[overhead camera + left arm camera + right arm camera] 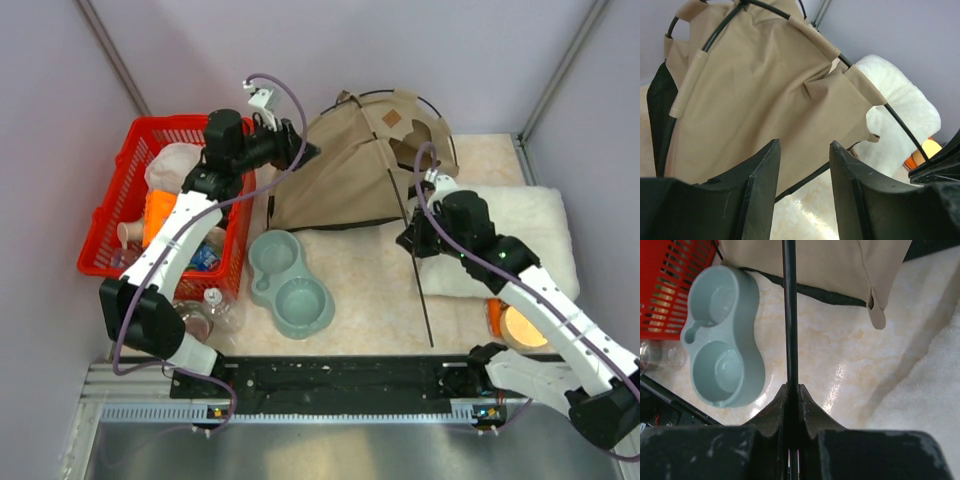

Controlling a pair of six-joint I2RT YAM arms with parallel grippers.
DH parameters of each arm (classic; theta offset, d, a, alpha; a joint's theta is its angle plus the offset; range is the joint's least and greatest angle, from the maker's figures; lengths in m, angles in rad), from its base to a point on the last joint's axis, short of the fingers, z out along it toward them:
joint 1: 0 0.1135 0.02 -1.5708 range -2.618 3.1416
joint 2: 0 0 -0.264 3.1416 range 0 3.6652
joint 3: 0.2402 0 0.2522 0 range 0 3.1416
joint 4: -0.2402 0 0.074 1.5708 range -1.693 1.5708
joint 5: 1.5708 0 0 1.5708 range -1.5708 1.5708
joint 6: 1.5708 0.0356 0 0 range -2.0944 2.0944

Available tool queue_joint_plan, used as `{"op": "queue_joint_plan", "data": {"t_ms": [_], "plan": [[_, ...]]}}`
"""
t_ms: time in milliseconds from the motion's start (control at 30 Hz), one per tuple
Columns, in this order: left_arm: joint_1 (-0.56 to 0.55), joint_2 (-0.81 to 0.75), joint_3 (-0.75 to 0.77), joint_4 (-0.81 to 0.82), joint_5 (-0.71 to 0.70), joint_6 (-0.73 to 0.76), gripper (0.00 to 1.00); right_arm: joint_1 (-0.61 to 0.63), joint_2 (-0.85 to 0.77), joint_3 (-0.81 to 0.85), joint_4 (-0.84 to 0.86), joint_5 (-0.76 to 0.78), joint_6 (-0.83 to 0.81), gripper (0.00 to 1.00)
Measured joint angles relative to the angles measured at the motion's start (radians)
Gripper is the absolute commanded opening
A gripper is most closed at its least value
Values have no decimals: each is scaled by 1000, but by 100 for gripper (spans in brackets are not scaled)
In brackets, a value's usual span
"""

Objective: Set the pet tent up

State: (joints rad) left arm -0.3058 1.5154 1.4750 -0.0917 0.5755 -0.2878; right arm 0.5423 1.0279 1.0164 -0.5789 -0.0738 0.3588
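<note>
- Pale grey-green plastic double bowl (290,285): nearest the arm bases.
- Right gripper (791,390): fingers pressed together on a thin dark pole (789,315) that runs up to the tent.
- Left gripper (805,145): fingers spread, nothing between them, just beside the tent's left flank.
- Tan fabric pet tent with black lining (345,175): far centre, between red plastic basket (100,215) and fluffy white cushion (530,225).

2 white-black arms (175,245), black pincers (804,146), seemingly purple cables (275,77).

Tan pet tent (345,180) half-raised, far centre, black lining at hem; one thin dark pole (789,315) pinched in my right pincer (791,392).
</note>
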Motion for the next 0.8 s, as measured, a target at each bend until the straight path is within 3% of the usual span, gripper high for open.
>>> {"op": "queue_joint_plan", "data": {"t_ms": [400,567,800], "plan": [[-88,-1,-15,-62,-168,-24,50,57,-293,-198,100,120,127,0],[-89,2,-15,-105,-261,-41,49,81,-248,-211,163,150,204,0],[-109,15,-15,-114,-283,-93,50,159,-53,-191,315,238,322,0]]}}
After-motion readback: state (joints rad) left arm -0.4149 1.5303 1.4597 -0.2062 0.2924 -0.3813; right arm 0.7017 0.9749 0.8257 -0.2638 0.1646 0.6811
